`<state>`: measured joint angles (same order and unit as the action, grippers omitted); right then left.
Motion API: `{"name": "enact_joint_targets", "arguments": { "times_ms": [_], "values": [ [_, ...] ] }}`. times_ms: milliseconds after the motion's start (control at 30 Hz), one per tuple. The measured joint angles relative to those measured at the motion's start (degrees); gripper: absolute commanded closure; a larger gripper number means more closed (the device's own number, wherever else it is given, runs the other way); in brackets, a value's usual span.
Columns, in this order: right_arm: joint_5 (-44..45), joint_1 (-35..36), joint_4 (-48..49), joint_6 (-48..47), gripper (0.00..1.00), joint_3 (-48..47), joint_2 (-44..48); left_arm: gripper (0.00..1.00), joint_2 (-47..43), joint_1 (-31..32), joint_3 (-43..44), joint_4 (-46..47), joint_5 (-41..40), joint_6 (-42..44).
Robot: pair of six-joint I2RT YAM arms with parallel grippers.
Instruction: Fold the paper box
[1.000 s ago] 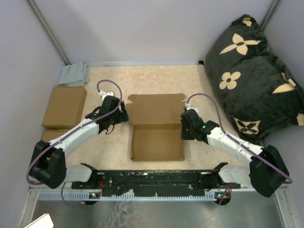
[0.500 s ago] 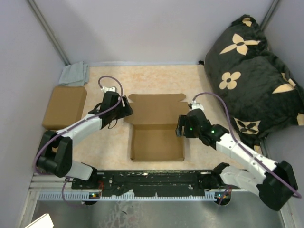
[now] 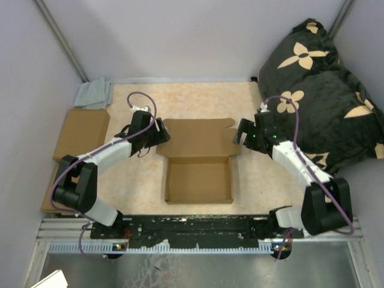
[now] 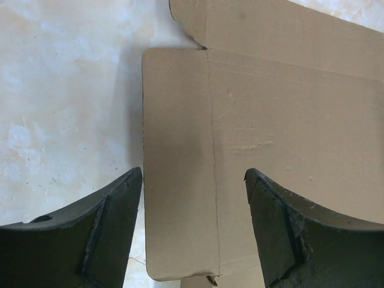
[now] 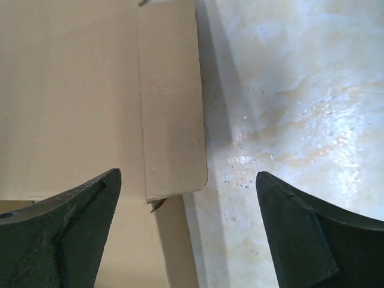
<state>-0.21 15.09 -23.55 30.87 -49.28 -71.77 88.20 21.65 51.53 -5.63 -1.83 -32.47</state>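
Observation:
The paper box (image 3: pixel 198 162) lies in the middle of the table. Its near half is a shallow tray with walls up, and its lid panel (image 3: pixel 198 138) lies flat behind. My left gripper (image 3: pixel 161 133) hangs open at the lid's left edge; in the left wrist view its fingers (image 4: pixel 114 222) straddle the narrow left side flap (image 4: pixel 177 168) without touching it. At the lid's right edge my right gripper (image 3: pixel 240 135) is open too. In the right wrist view the right side flap (image 5: pixel 171 120) sits between its wide-apart fingers (image 5: pixel 300 234), which hold nothing.
A closed brown cardboard box (image 3: pixel 81 135) lies at the left, with another box (image 3: pixel 57 172) partly under my left arm. A grey cloth (image 3: pixel 93 94) sits in the far left corner. A black flowered cushion (image 3: pixel 324 90) fills the right side. Walls stand close all around.
The right arm has swung away from the tray's side to the lid's right edge; the left arm, already by the lid, has moved only a little. The right gripper has opened wide; the left one has stayed open.

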Motion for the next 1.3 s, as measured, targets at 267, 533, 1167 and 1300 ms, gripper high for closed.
{"name": "enact_joint_targets", "arguments": {
  "times_ms": [267, 533, 1167, 1300],
  "values": [
    [-5.4, -0.6, 3.0, -1.7, 0.22, -1.7, -12.6, 0.29, 3.2, -1.5, 0.8, 0.4, 2.9, 0.1],
    [-10.5, -0.7, 6.4, -3.5, 0.36, -3.8, -17.7, 0.39, 7.4, -2.2, 3.1, 0.5, 6.4, 0.1],
    [-7.9, 4.4, 3.2, -9.7, 0.50, -12.0, -19.0, 0.65, 10.8, -1.7, 8.2, 2.1, 13.1, 3.2],
    [-5.3, 7.5, 2.3, -10.1, 0.50, -14.3, -21.3, 0.72, 12.9, -1.4, 10.9, 1.1, 13.0, 4.4]
  ]
}}
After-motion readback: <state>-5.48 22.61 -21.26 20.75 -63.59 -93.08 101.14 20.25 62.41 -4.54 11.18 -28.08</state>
